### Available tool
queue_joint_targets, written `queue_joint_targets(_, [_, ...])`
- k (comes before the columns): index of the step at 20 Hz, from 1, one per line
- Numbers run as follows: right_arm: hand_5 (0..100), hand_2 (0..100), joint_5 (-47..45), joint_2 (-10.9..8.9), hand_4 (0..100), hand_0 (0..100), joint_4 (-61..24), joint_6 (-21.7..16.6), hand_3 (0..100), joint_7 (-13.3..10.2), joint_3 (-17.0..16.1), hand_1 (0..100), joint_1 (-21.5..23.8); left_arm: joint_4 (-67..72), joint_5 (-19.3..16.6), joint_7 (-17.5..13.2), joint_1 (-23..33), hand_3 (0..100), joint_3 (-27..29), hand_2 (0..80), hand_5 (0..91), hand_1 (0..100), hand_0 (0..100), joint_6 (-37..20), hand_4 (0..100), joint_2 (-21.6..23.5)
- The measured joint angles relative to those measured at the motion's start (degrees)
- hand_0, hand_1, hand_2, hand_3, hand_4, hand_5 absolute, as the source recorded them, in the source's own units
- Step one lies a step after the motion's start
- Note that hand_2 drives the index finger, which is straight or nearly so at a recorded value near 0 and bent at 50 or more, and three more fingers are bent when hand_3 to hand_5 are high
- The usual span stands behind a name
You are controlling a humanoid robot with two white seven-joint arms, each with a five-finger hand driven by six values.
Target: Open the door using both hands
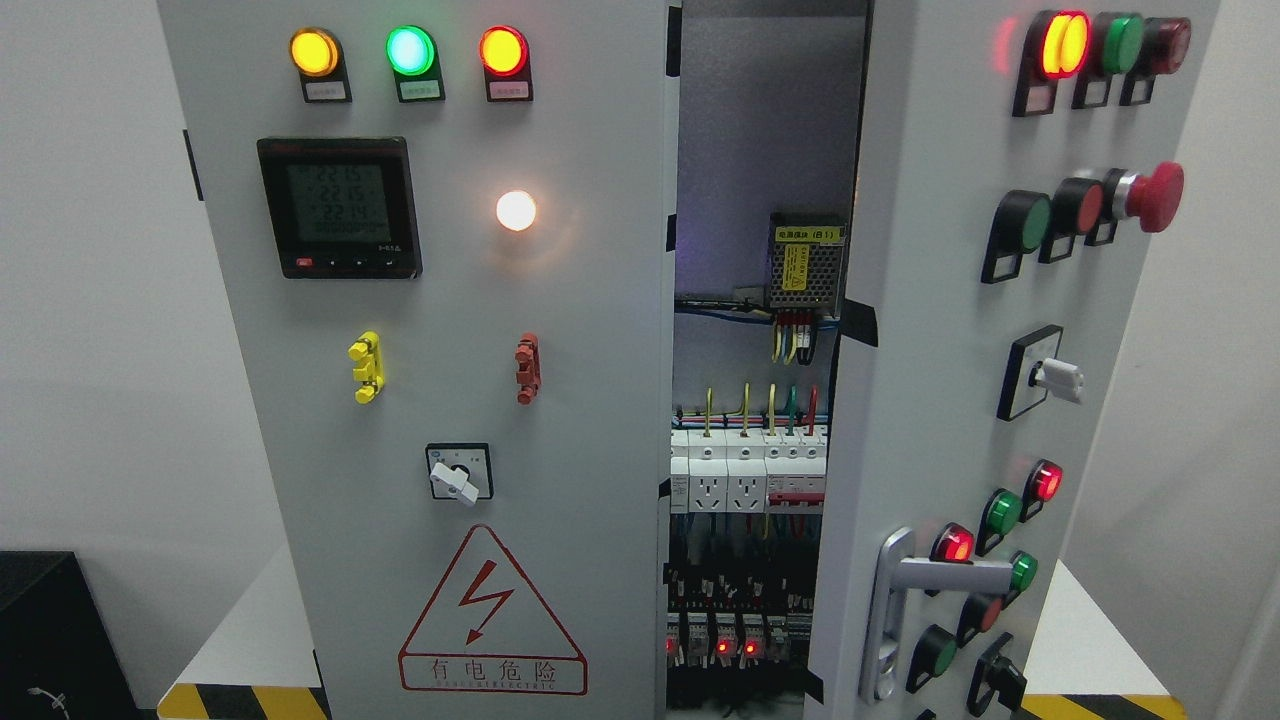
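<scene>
A grey electrical cabinet fills the head view. Its left door (450, 300) is closed and carries four lit lamps, a digital meter (338, 207), a rotary switch (459, 473) and a red warning triangle (492, 615). The right door (930, 400) is swung partly open toward me, hinged at the right, with a silver lever handle (925, 585) near its lower left edge. The gap between the doors shows the inside (760, 450) with breakers, sockets and wiring. Neither of my hands is in view.
The right door carries lamps, push buttons and a red mushroom stop button (1155, 196) that stick out toward me. The cabinet stands on a white platform with yellow-black edge tape (240, 700). A black box (50, 630) sits at lower left. White walls stand on both sides.
</scene>
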Motion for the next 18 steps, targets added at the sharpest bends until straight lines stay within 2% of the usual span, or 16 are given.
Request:
queue_joint_targets(7, [0, 0, 0.0, 0.01, 0, 0, 0.0, 0.0, 0, 0.0, 0.0, 0, 0.0, 0.0, 0.0, -0.2, 0.0, 0, 0.0, 0.0, 0.0, 0, 0, 0.0, 0, 0.0])
queue_joint_targets(8, [0, 0, 0.0, 0.01, 0, 0, 0.0, 0.0, 0, 0.0, 0.0, 0, 0.0, -0.1, 0.0, -1.4, 0.1, 0, 0.0, 0.0, 0.0, 0, 0, -0.2, 0, 0.1])
queue_joint_targets(9, [0, 0, 0.0, 0.00, 0, 0, 0.0, 0.0, 0, 0.0, 0.0, 0, 0.0, -0.6, 0.2, -3.9, 0.3, 0, 0.0, 0.0, 0.0, 0, 0, -1.0, 0, 0.4])
queue_joint_targets(10, [0, 0, 0.0, 0.00, 0, 0, 0.0, 0.0, 0, 0.0, 0.0, 0, 0.0, -1.6, 0.7, -7.2, 0.6, 0, 0.1, 0.0, 0.0, 0, 0, -2.0, 0, 1.1])
queue_joint_targets(11, [0, 0, 0.0, 0.00, 0, 0, 0.0, 0.0, 0, 0.0, 0.0, 0, 0.0, -3.2, 2.1, -12.4, 1.4, 0, 0.1, 0.0, 0.0, 0, 0, -3.0, 0, 1.9])
queue_joint_targets(13, [0, 0, 0.0, 0.00, 0, 0, 0.0, 0.0, 0, 0.0, 0.0, 0, 0.0, -8.0, 8.5, -23.7, 3.7, 0, 0.0, 0.0, 0.0, 0, 0, -4.1, 0, 4.6])
queue_joint_targets(14, [0, 0, 0.0, 0.00, 0, 0, 0.0, 0.0, 0, 0.0, 0.0, 0, 0.0, -10.9, 12.9, -29.3, 5.1, 0, -0.1, 0.0, 0.0, 0, 0, -4.5, 0, 6.5])
queue_joint_targets(16, [0, 0, 0.0, 0.00, 0, 0, 0.0, 0.0, 0, 0.0, 0.0, 0, 0.0, -18.4, 23.7, -38.2, 8.8, 0, -0.3, 0.0, 0.0, 0, 0, -4.8, 0, 12.2])
queue_joint_targets(18, [0, 0, 0.0, 0.00, 0, 0, 0.0, 0.0, 0, 0.0, 0.0, 0, 0.0, -25.8, 37.9, -44.8, 13.4, 0, -0.2, 0.0, 0.0, 0, 0, -5.1, 0, 19.7])
